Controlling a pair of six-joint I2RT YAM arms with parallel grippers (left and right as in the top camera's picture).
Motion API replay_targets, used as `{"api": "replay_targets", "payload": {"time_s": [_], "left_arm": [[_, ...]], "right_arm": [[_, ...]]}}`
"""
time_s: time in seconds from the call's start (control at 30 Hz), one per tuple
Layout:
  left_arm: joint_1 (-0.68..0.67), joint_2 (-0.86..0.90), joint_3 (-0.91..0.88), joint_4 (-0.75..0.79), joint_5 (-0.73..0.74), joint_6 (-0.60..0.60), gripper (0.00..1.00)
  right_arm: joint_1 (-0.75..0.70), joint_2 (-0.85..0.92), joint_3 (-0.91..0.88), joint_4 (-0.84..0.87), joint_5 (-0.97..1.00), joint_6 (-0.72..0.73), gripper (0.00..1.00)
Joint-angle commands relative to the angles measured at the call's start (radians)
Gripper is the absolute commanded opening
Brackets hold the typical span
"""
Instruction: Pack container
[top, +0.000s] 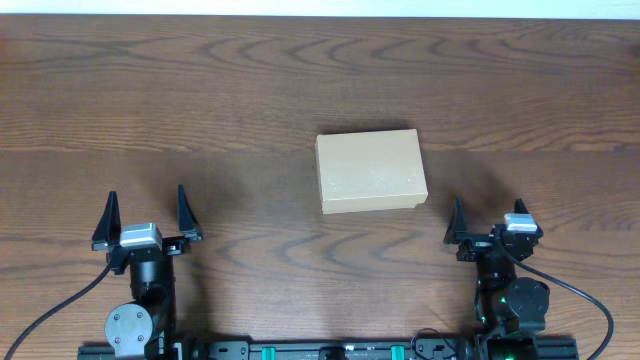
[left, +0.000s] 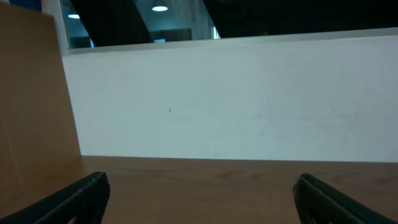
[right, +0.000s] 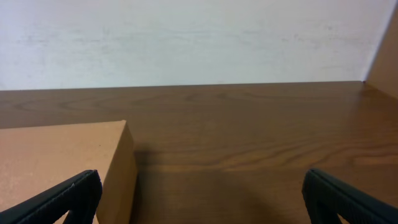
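The container (top: 370, 171) is a tan cardboard box lying shut in the middle of the wooden table; the right wrist view shows its top and right side (right: 62, 155) at lower left. My left gripper (top: 146, 216) stands open near the front left, well left of the box, with nothing between its fingers (left: 74, 196). At the front right my right gripper (top: 488, 222) is open too, just in front of and to the right of the box, and only bare wood shows between its fingers (right: 62, 199).
A white wall (left: 236, 99) runs along the table's far edge. A brown panel (left: 31, 93) stands at the left in the left wrist view, and another (right: 385, 56) at the right in the right wrist view. Black cables (top: 50, 310) trail from both grippers.
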Motion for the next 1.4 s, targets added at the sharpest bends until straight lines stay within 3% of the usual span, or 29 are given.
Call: {"api": "replay_targets", "payload": {"time_s": [0.0, 0.07, 0.3, 0.7, 1.37], "left_arm": [[0.000, -0.008, -0.034, 0.047, 0.010, 0.021, 0.95], [-0.001, -0.008, -0.073, 0.116, 0.031, 0.021, 0.95], [-0.005, -0.008, -0.071, 0.074, 0.052, 0.021, 0.95], [-0.005, -0.008, -0.071, -0.308, 0.060, -0.002, 0.95], [-0.005, -0.006, -0.071, -0.304, 0.059, -0.009, 0.95]], "right_arm": [[-0.008, -0.006, -0.002, -0.006, -0.003, -0.012, 0.99], [-0.008, -0.006, -0.002, -0.006, -0.003, -0.012, 0.99], [-0.008, -0.006, -0.002, -0.006, -0.003, -0.012, 0.99], [-0.008, -0.006, -0.002, -0.006, -0.003, -0.012, 0.99], [-0.008, -0.006, -0.002, -0.006, -0.003, -0.012, 0.99]]}}
